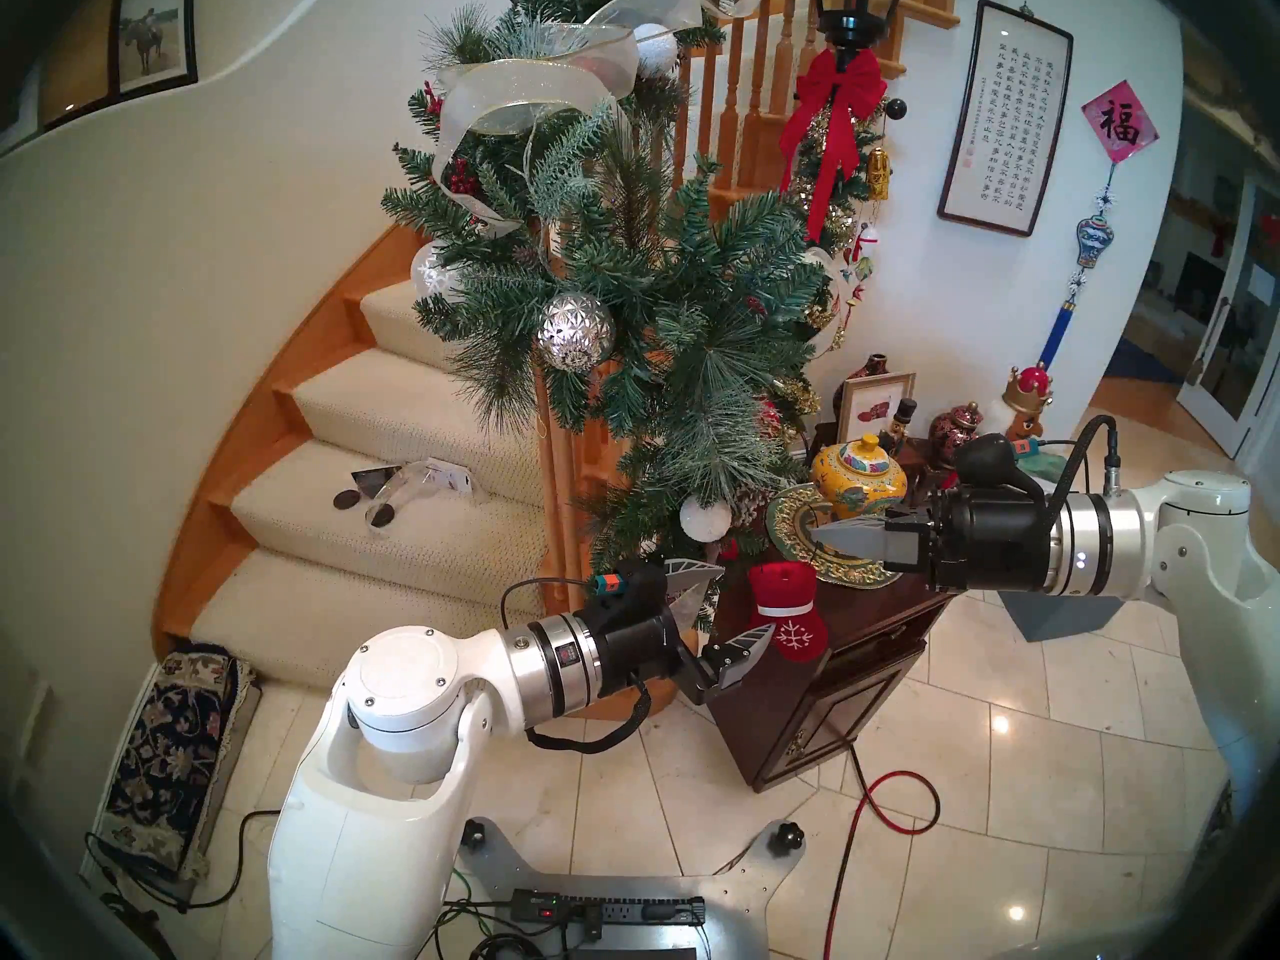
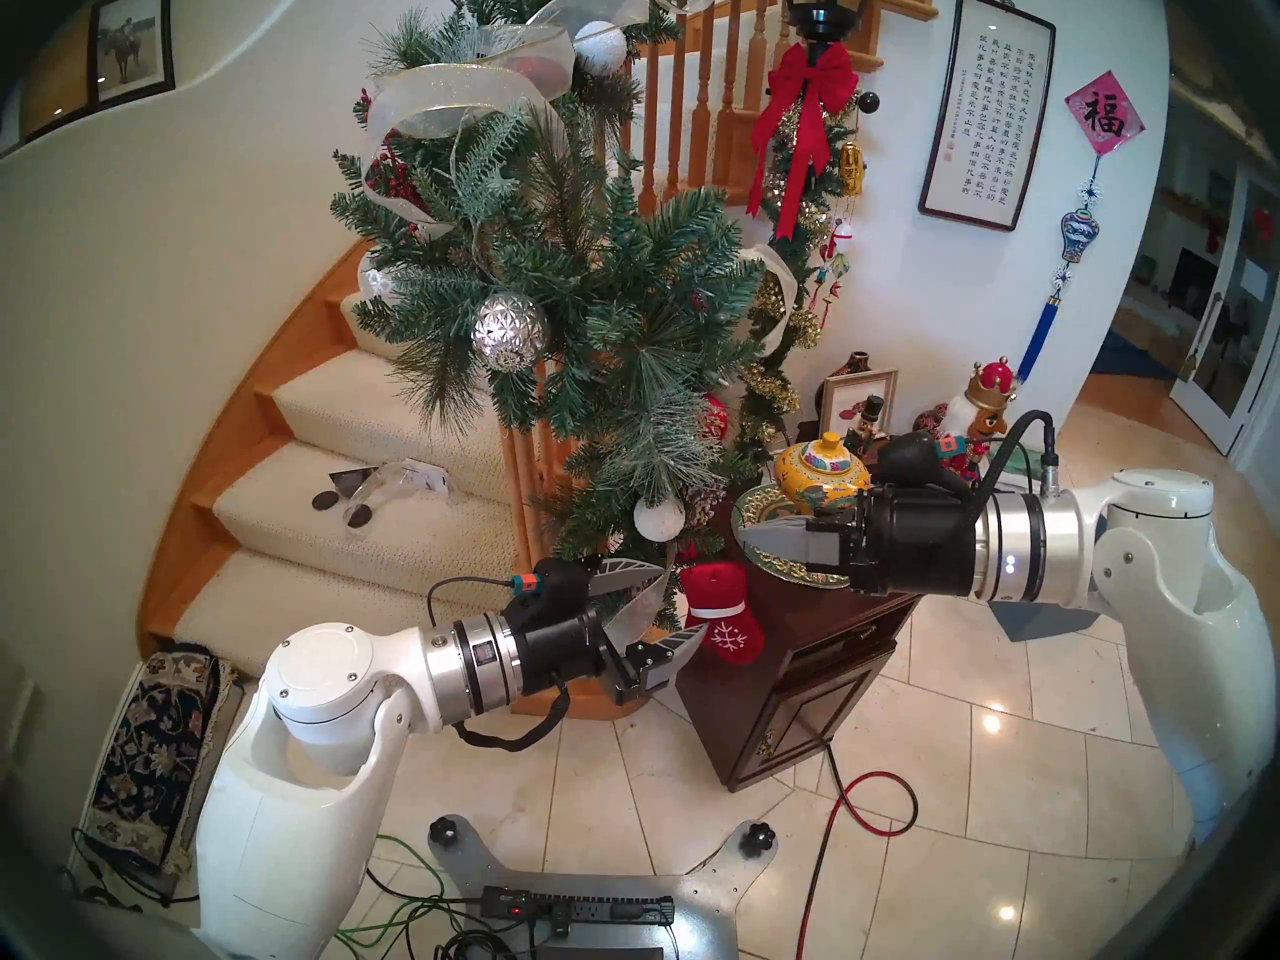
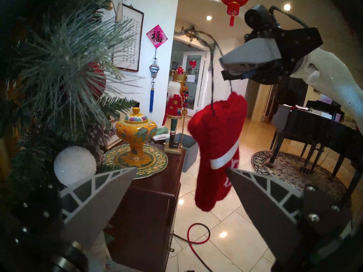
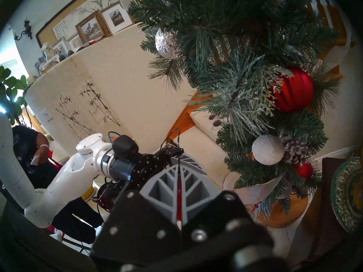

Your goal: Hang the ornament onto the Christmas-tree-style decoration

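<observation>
Mitten [image 1: 789,609] dangles from right claw [image 1: 821,537] (pinched).

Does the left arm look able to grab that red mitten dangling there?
Probably yes. The mitten hangs by its black loop from the shut right end effector, in open air. The left end effector is open, one finger already beside the mitten, and nothing lies between. The garland stays off to the side.

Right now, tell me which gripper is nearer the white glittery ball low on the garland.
Left. The left gripper stands open just below the white glittery ball, one finger nearly under it. The right gripper, shut on the mitten's string, sits farther to the ball's right.
</observation>
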Controlling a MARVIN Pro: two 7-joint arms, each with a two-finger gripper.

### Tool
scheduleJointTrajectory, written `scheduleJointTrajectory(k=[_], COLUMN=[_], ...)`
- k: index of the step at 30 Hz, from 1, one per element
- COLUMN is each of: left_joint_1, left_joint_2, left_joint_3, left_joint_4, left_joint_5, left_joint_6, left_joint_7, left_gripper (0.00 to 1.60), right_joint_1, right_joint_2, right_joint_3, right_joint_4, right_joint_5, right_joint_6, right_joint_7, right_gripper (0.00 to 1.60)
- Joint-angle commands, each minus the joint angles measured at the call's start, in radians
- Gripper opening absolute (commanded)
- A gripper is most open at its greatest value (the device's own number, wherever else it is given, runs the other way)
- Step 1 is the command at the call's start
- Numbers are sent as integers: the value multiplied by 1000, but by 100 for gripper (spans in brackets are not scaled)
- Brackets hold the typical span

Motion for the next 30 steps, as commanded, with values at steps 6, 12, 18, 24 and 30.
scheduleJointTrajectory(k=[6, 12, 18, 24, 30], left_joint_1=[-33, -31, -31, -32, -25], left_joint_2=[-15, -24, -26, -23, -25], left_joint_3=[39, 52, 48, 32, 18], left_joint_4=[15, 13, 5, 9, 1], left_joint_5=[-7, -19, -25, -33, -38], left_joint_6=[-5, -3, 4, 4, 3], left_joint_7=[-16, -26, -30, -35, -38], left_gripper=[160, 160, 160, 120, 95], right_joint_1=[23, 31, 51, 65, 73], right_joint_2=[8, 8, 9, 8, 5], right_joint_3=[14, 13, -8, -27, -36], right_joint_4=[1, 9, 10, 7, -3], right_joint_5=[25, 33, 42, 43, 49], right_joint_6=[22, 30, 35, 37, 42], right_joint_7=[9, 11, 1, -11, -27], right_gripper=[0, 0, 0, 0, 0])
